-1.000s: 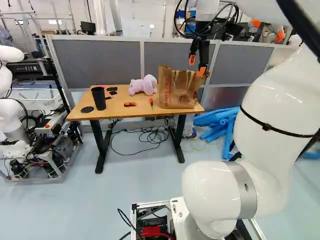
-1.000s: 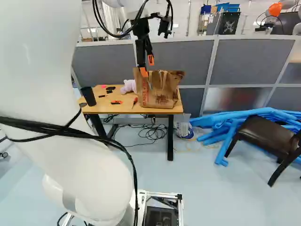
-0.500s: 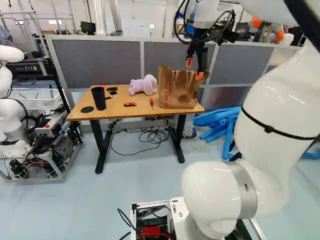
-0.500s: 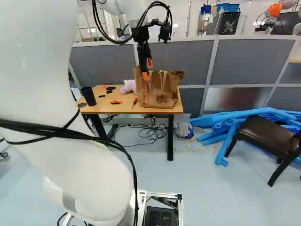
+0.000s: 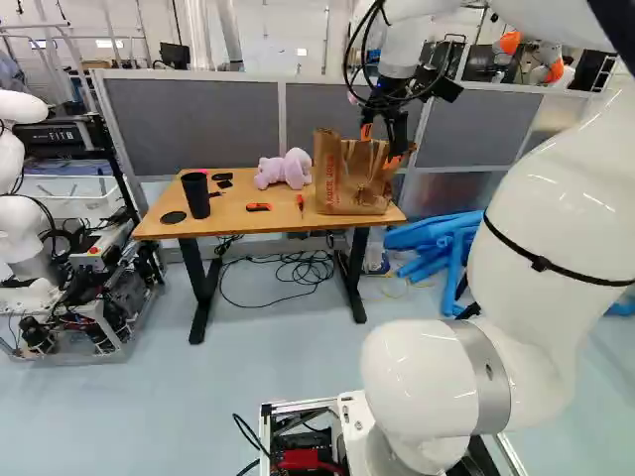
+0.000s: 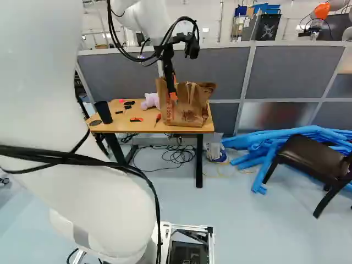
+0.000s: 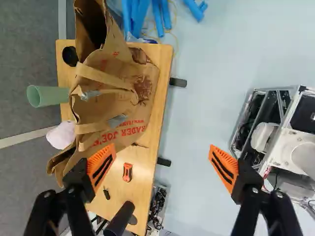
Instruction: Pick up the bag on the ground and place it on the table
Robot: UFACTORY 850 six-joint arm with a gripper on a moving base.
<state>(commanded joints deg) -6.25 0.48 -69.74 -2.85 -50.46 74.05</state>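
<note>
My gripper [image 5: 380, 147] hangs at the top of the paper bag in the left base view. From the wrist, the gripper [image 7: 163, 167] stands wide open with nothing between its fingers; one orange pad [image 7: 101, 166] overlaps the bag's near edge, the other is over the floor. Whether that finger touches the paper I cannot tell. The brown bag [image 5: 342, 186] stands upright on the wooden table [image 5: 238, 220], at its right end in that view. Its mouth and flat handles [image 7: 106, 78] show in the wrist view, beside and ahead of the gripper.
A pink plush toy [image 5: 285, 169], a black cup [image 5: 195, 195] and an orange-and-black tool [image 5: 258, 207] are on the table. A grey partition [image 5: 193, 124] stands behind. Blue tubes [image 6: 258, 148] and a dark chair [image 6: 311, 159] are to its right; another robot [image 5: 25, 238] stands left.
The arm has lowered my gripper beside the bag's top and shifted it slightly left in the left base view. Its fingers stay open. The bag and the base have not moved.
</note>
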